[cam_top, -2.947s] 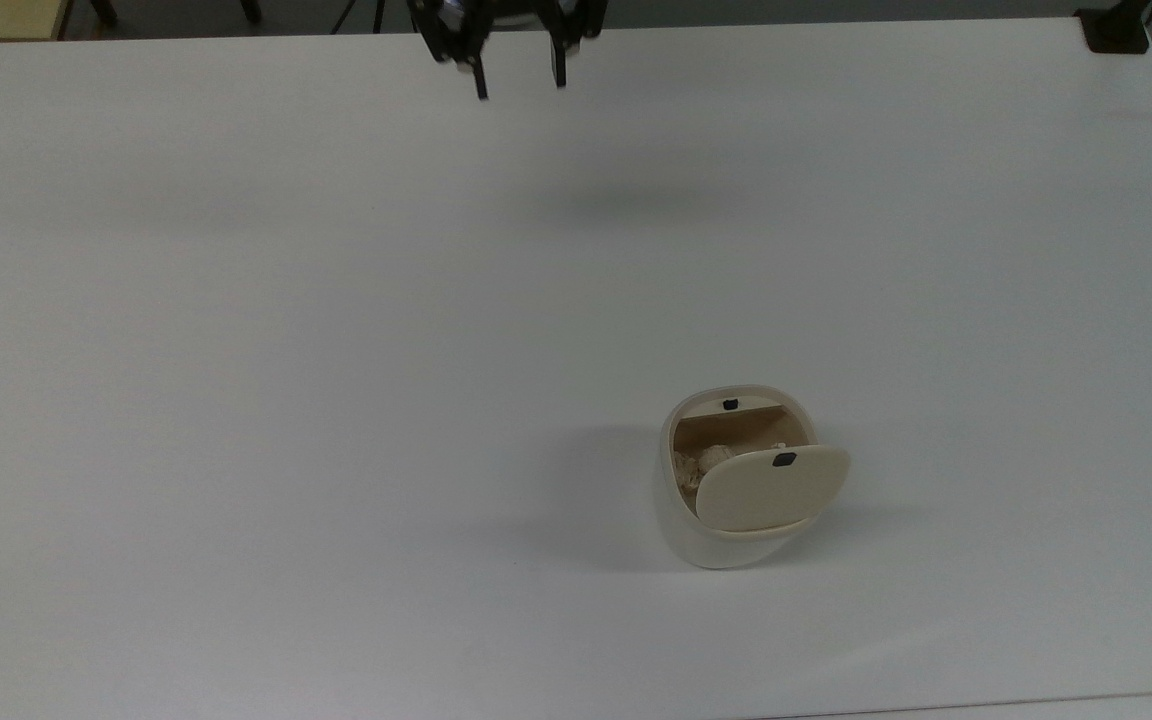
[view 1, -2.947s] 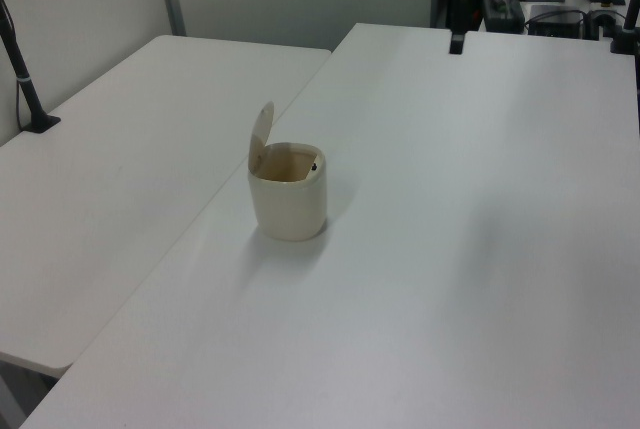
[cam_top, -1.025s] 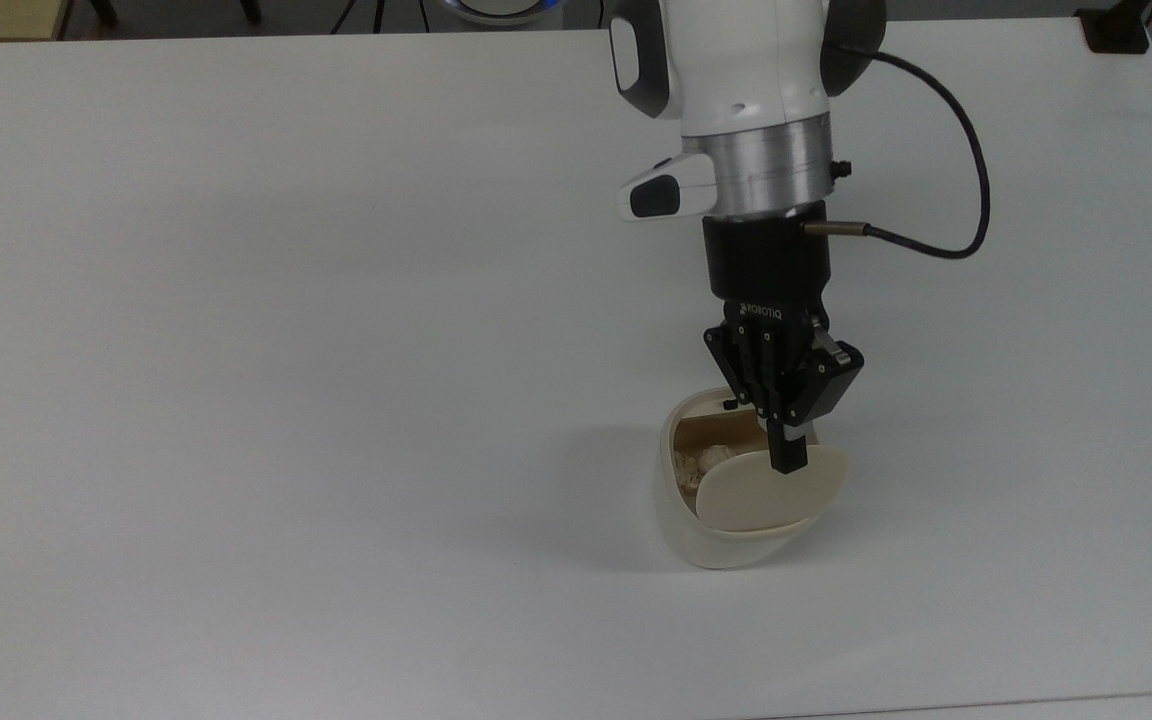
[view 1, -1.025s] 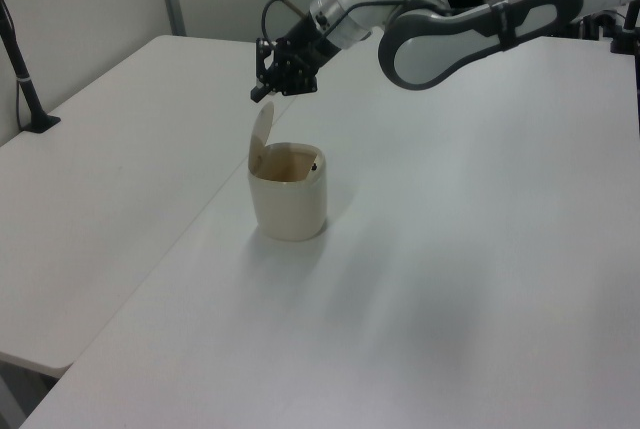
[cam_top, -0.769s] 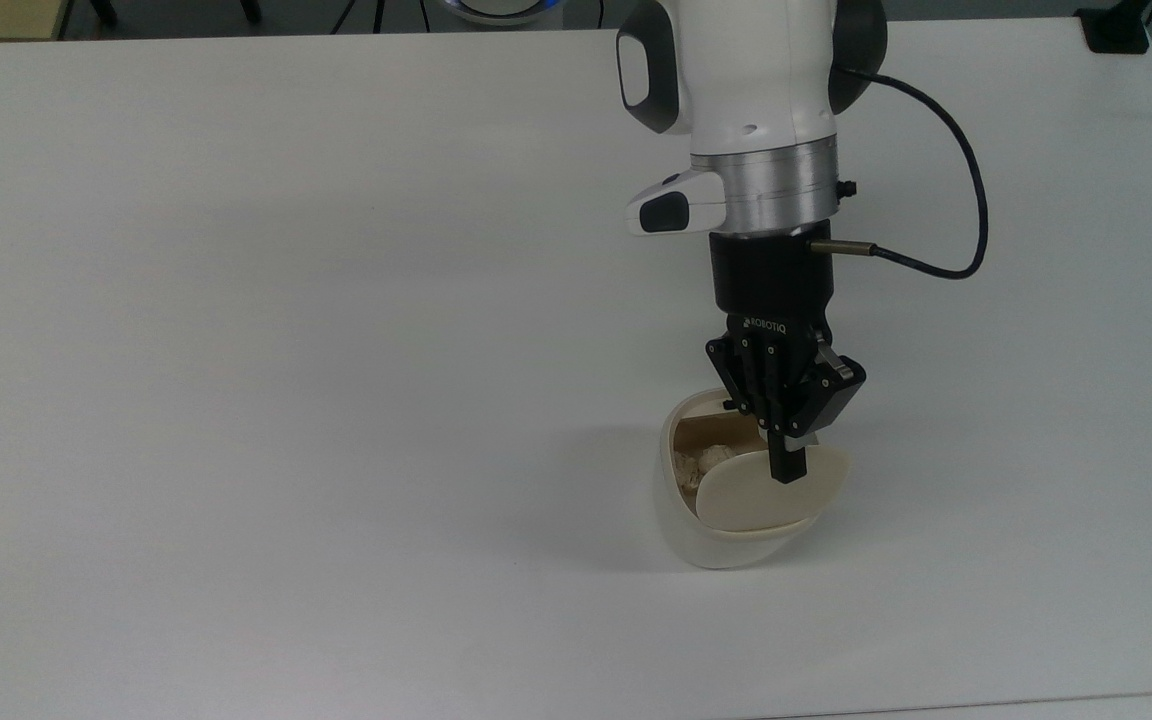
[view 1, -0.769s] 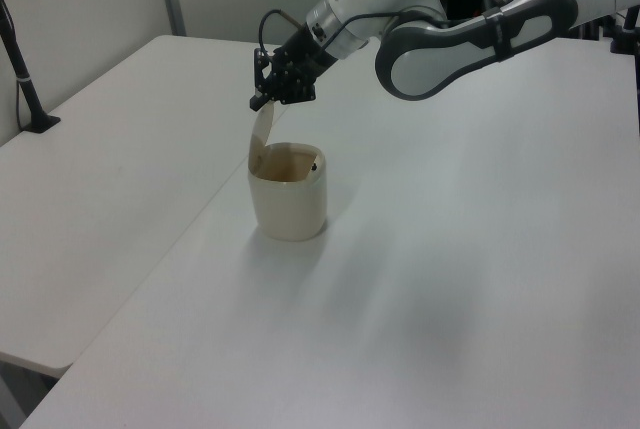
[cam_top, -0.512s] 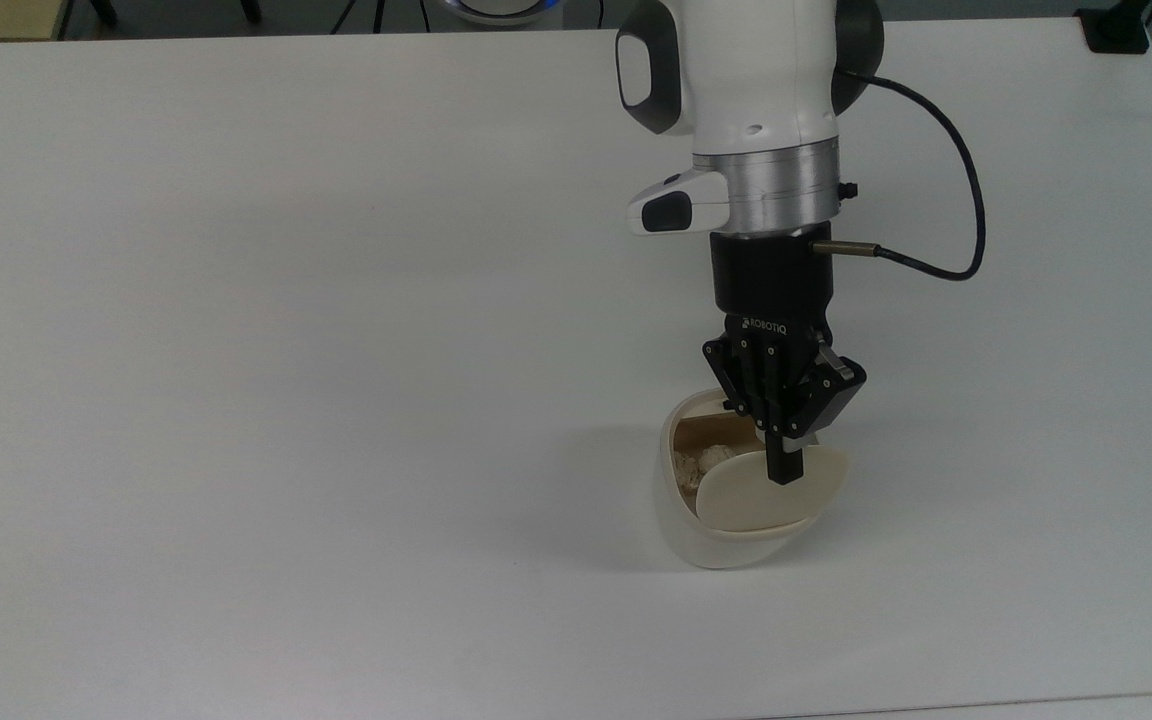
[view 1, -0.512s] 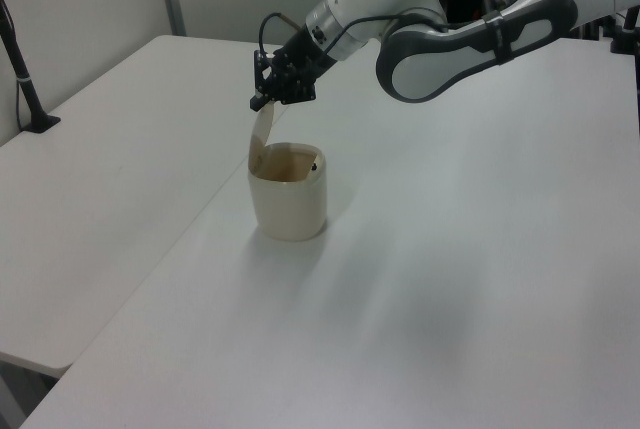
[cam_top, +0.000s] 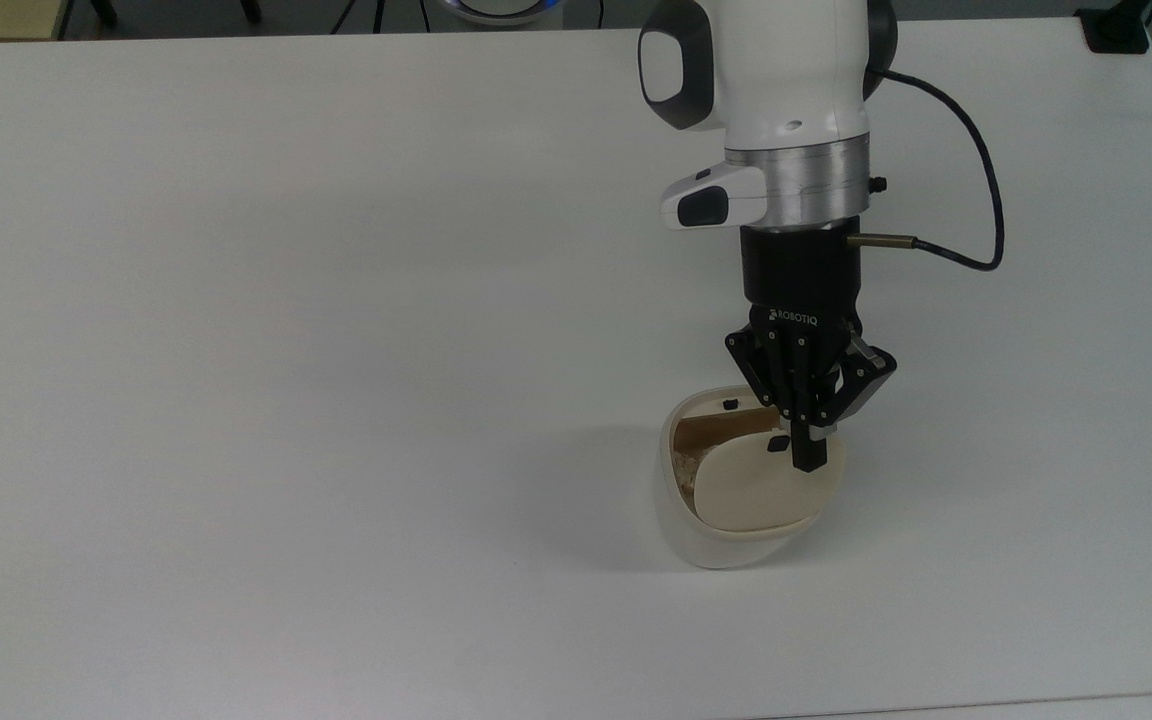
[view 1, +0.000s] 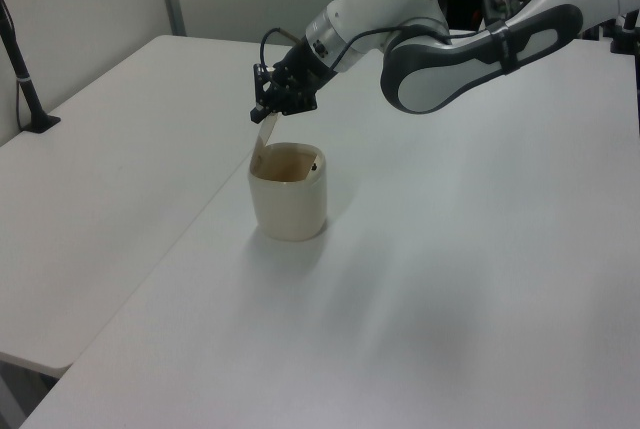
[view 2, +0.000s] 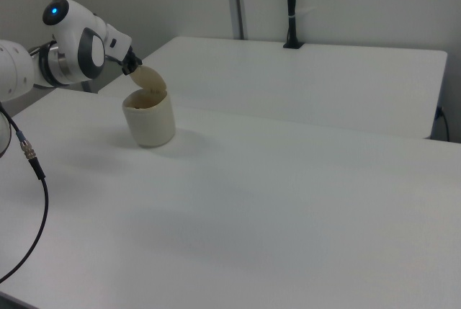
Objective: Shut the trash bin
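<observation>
Half-closed lid (cam_top: 751, 490) on the trash bin (cam_top: 681, 530), with the gripper (cam_top: 808, 458) pushing it down.

Stands on the tabletop (cam_top: 336, 300) right of centre in the top view, toward the near edge. Fingers pressed together, pinching nothing, tip resting on the lid beside its black latch mark (cam_top: 778, 441). Could slide off the smooth tilted lid if pushed at too flat an angle, letting it swing back up. Could tip or shove the light bin if pressed sideways rather than downward. Might stop short of latching if released early. From the top view: crumpled paper (cam_top: 684, 465) inside and the matching mark on the rim (cam_top: 729, 404). From the left view: how steeply the lid (view 1: 264, 137) leans over the opening, with the gripper (view 1: 262, 115) at its upper edge.
</observation>
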